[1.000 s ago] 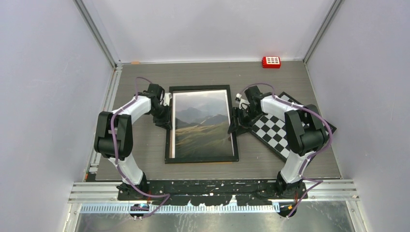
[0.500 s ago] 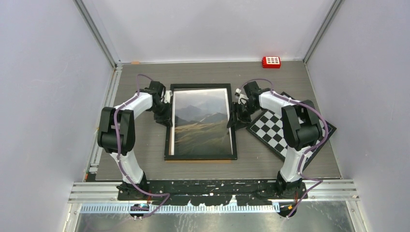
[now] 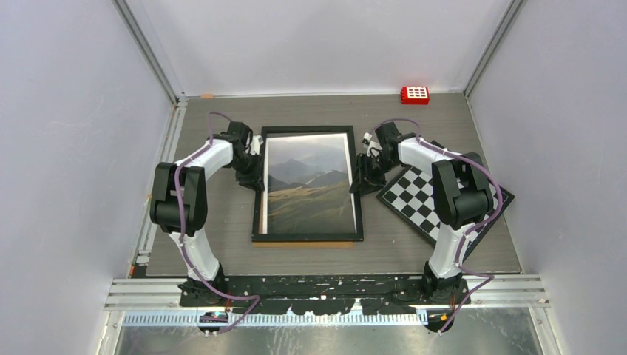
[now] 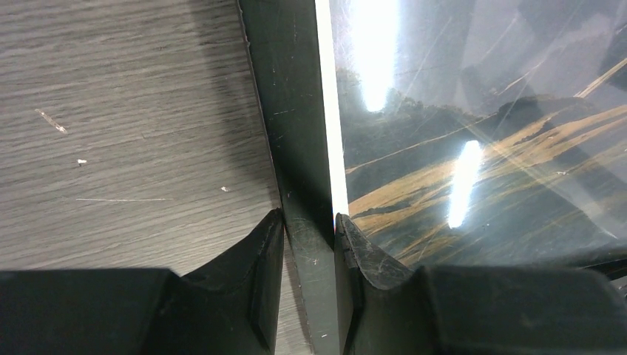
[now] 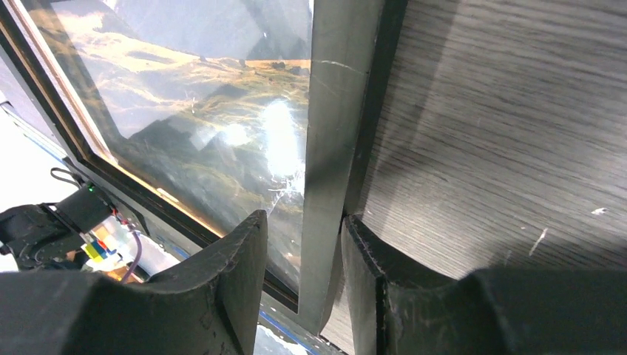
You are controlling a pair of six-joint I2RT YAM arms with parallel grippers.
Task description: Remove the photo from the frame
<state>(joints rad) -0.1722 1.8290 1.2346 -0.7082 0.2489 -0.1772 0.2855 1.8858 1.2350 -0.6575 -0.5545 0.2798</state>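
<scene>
The black frame lies lengthwise in the middle of the table, with the photo of mountains and olive hills inside it. My left gripper is shut on the left rail; in the left wrist view both fingertips press the black rail beside the glossy photo. My right gripper straddles the right rail. Its outer finger touches the rail. The inner one stands off over the photo with a gap, so the right gripper is open.
A black-and-white checkerboard lies under and to the right of the right arm. A small red block sits at the far right by the back wall. Grey walls close in the table on three sides.
The frame and both grippers have shifted slightly toward the far side. The right jaws have narrowed around the right rail. The left grip is unchanged.
</scene>
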